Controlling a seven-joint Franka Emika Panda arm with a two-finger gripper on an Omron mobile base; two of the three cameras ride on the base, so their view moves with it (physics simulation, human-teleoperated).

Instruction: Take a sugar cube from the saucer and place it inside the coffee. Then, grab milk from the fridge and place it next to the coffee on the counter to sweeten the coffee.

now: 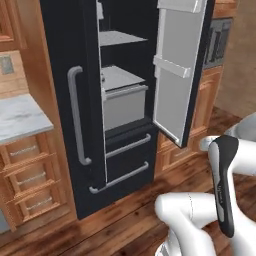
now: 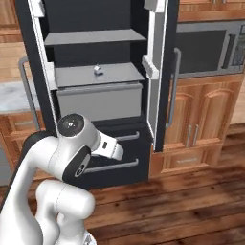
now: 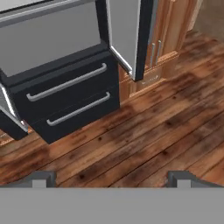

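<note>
Half the job looks left: the fridge stands open, the milk (small, untouched) sits on its middle shelf, and the gripper hangs wide, empty, in front of the fridge's drawers.

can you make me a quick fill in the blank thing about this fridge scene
1. The fridge stands with its upper doors ____.
2. The milk sits on a grey ____ inside the fridge, above a grey drawer.
3. In the hand view the gripper is open and points down at the wooden ____.
4. Right of the fridge, a ____ is built into the wooden cabinets.

Missing words: open; shelf; floor; microwave
</note>
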